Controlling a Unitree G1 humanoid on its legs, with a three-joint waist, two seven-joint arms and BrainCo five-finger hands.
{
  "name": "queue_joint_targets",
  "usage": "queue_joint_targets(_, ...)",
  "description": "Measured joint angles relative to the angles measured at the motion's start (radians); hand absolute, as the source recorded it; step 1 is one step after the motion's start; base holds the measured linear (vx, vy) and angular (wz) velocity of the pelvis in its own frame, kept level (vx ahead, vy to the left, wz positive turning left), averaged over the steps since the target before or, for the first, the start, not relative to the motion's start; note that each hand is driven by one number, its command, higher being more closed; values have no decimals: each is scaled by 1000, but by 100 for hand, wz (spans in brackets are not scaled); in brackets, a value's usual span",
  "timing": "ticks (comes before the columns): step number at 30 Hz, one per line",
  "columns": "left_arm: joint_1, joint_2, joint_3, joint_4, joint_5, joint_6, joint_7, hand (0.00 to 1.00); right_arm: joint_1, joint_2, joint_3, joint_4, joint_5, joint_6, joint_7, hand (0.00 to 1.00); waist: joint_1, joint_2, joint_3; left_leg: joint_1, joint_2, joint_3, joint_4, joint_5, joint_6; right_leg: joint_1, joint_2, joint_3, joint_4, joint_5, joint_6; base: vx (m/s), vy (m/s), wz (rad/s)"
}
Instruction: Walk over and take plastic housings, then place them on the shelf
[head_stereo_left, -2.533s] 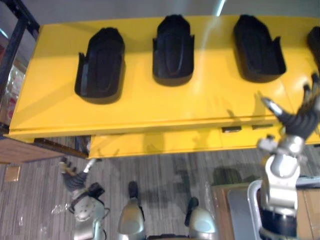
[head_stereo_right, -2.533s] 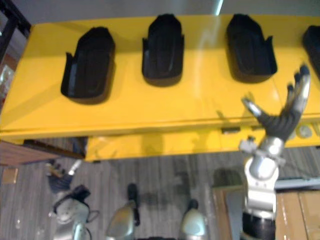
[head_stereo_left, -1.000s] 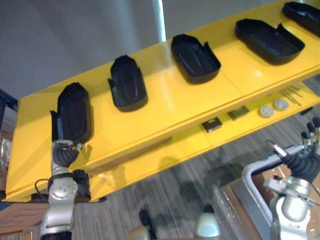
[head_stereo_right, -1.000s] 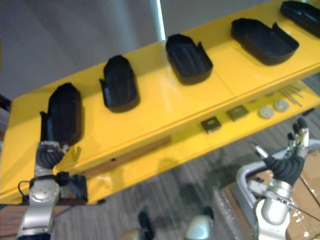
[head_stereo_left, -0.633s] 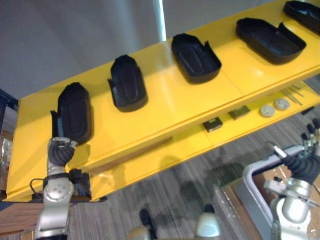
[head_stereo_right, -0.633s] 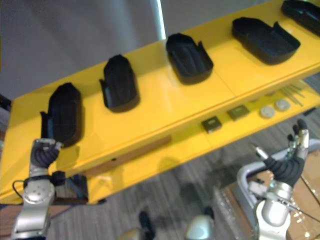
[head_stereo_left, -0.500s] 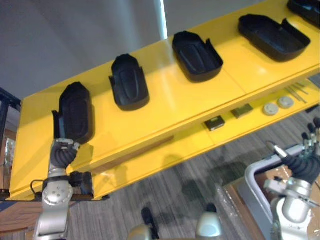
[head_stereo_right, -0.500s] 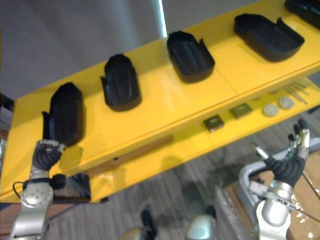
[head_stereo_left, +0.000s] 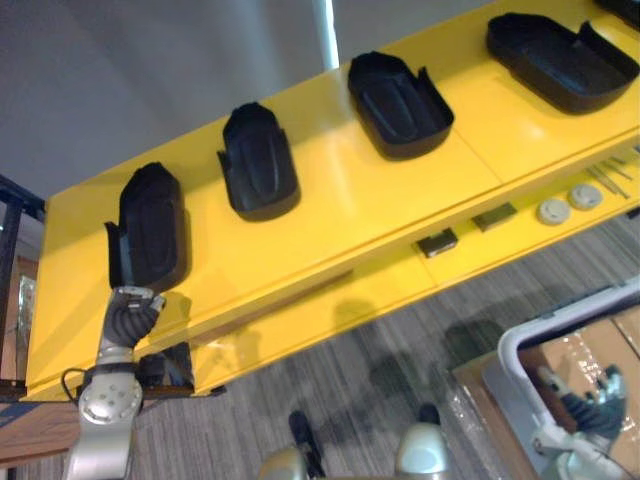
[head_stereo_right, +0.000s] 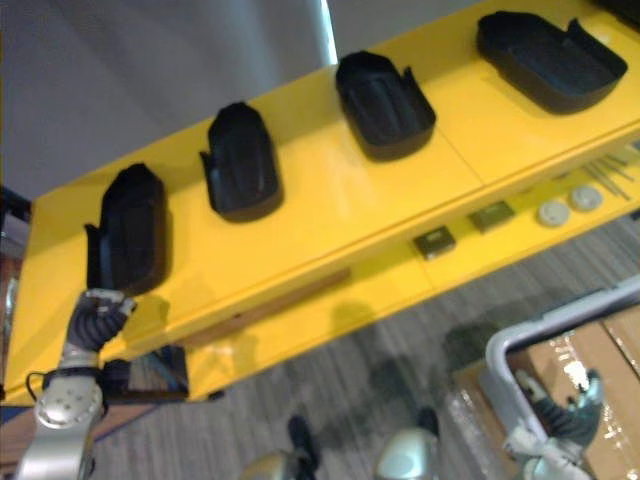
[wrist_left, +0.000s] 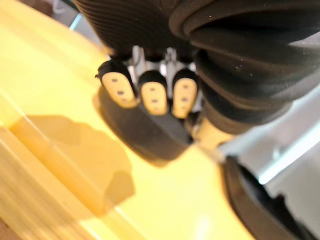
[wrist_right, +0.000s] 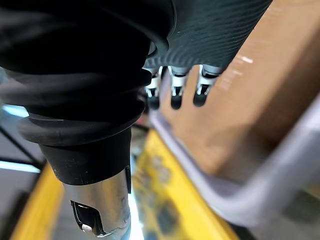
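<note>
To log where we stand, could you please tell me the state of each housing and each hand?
Leftmost housing: lying on the yellow shelf, left hand at its near end.
Second housing: lying on the shelf, untouched.
Third housing: the same.
Fourth housing: the same.
Left hand: grip cannot be told.
Right hand: open, empty, over the cardboard box.

Two head cameras, slightly apart, look steeply down on one shared yellow shelf (head_stereo_left: 330, 200) of black housings (head_stereo_left: 259, 160); left wrist camera peers very closely past the left hand (wrist_left: 152, 95) at that shelf; right wrist camera, equally close, faces a cardboard box (wrist_right: 260, 90).
</note>
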Motion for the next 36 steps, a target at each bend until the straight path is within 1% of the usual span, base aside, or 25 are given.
queue_joint_targets(3,-12,5,-1,5,10,9,-7,100,-2,-5,28,59,-2,-3,51,0,1,-3,2,1,0,-9,2,0,0,10,0,-8,-3,-1,-1,-14,1,8)
queue_joint_targets(4,-16,6,-1,6,12,13,-7,100,-2,-8,35,66,-3,-4,52,0,1,-4,3,0,0,-10,2,0,0,10,0,-8,-3,-1,-1,-9,2,3)
queue_joint_targets(5,-28,7,-1,13,12,27,-7,100,-2,-13,46,82,-4,-9,53,0,2,-6,4,0,0,-11,2,0,0,10,0,-9,-3,-1,-1,0,0,0)
queue_joint_targets(7,-47,11,-2,47,13,32,-7,100,-4,-14,47,99,-9,-12,52,0,2,-8,4,0,0,-11,1,0,0,11,0,-9,-4,-1,-1,0,0,0)
queue_joint_targets(9,-58,33,-9,72,13,48,-8,100,-4,-17,47,115,-9,-26,51,0,1,-11,6,0,0,-11,0,0,0,11,0,-9,-5,-1,-1,0,0,0)
queue_joint_targets(11,-78,65,-13,90,16,71,-10,100,-5,-27,48,130,-9,-33,49,0,-1,-18,11,0,0,-10,-1,0,0,11,1,-9,-6,-1,-1,0,0,0)
queue_joint_targets(13,-90,85,-13,95,38,81,-13,100,-6,-27,49,130,-9,-34,48,0,-1,-27,15,0,1,-10,-2,0,0,11,1,-9,-6,0,-1,0,0,0)
queue_joint_targets(16,-118,92,-14,132,45,106,-14,100,-6,-30,64,130,-10,-46,47,0,-2,-37,16,0,1,-10,-3,0,0,11,1,-9,-8,0,-1,0,0,0)
queue_joint_targets(22,-146,95,-23,192,41,107,-11,100,-6,-30,66,130,-11,-51,48,0,-4,-40,17,1,1,-8,-3,0,0,10,2,-7,-8,0,-1,0,0,0)
queue_joint_targets(23,-152,105,-32,206,41,107,-7,100,-6,-31,66,130,-12,-51,48,0,-4,-41,17,1,1,-7,-3,0,0,10,2,-7,-8,1,-1,0,0,0)
queue_joint_targets(24,-162,132,-57,227,40,108,-3,100,-6,-31,66,130,-17,-51,48,0,-5,-44,18,2,1,-6,-2,0,0,10,2,-6,-7,1,-1,0,0,0)
queue_joint_targets(25,-168,137,-59,236,40,107,-2,100,-7,-31,67,130,-22,-52,49,0,-5,-45,19,2,2,-6,-2,0,0,10,2,-5,-7,2,-1,0,0,0)
queue_joint_targets(28,-209,149,-62,301,40,108,6,100,-13,-37,76,140,-38,-54,48,0,-6,-59,21,3,2,2,-2,0,-1,7,3,2,-8,2,-1,0,0,-7)
queue_joint_targets(30,-229,173,-79,343,39,108,22,100,-14,-42,86,146,-39,-54,49,0,-7,-73,16,3,2,13,-2,-1,-2,-4,4,14,-4,3,-1,2,4,-12)
queue_joint_targets(34,-271,201,-92,396,33,105,29,100,-19,-44,86,147,-39,-54,49,0,-11,-80,16,5,2,17,-1,-2,-3,-6,4,23,-2,3,-1,2,4,-4)
queue_joint_targets(36,-283,201,-93,418,29,104,49,100,-21,-46,86,147,-38,-55,50,0,-16,-81,16,7,2,19,0,-2,-3,-6,4,25,-1,3,-1,-4,3,-2)
